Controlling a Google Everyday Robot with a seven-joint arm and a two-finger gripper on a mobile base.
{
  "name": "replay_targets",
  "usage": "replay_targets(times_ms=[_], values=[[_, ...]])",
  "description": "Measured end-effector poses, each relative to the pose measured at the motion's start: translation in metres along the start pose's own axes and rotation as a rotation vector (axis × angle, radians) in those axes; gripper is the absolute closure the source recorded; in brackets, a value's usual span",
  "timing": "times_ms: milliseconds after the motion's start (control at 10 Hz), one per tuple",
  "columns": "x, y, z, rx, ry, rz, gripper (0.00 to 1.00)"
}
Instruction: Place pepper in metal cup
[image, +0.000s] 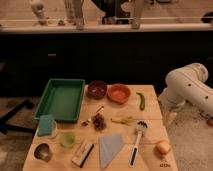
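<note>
The pepper, small, dark green and slightly curved, lies on the wooden table at its far right, beside the orange bowl. The metal cup, round and shiny grey, stands at the table's front left corner. My white arm is off the table's right side. My gripper hangs down from it just beyond the right edge, to the right of the pepper and a little nearer the front, apart from it and far from the metal cup.
A green tray, a dark-brown bowl, a light-green cup, a teal sponge, a thin yellow item, a white brush, a grey cloth and a round orange fruit also lie on the table.
</note>
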Motion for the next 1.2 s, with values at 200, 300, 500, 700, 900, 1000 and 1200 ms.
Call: replay_targets(times_ms=[200, 300, 500, 700, 900, 1000, 1200], values=[[0.000, 0.000, 0.000, 0.000, 0.000, 0.000, 0.20], [0.000, 0.000, 0.000, 0.000, 0.000, 0.000, 0.20], [0.000, 0.000, 0.000, 0.001, 0.000, 0.000, 0.20], [0.005, 0.004, 0.004, 0.006, -0.017, -0.022, 0.20], [0.003, 0.002, 0.006, 0.009, -0.089, -0.106, 0.20], [0.003, 0.003, 0.007, 0.006, -0.113, -0.147, 0.20], [-0.008, -0.006, 0.011, -0.004, -0.164, -0.273, 0.20]])
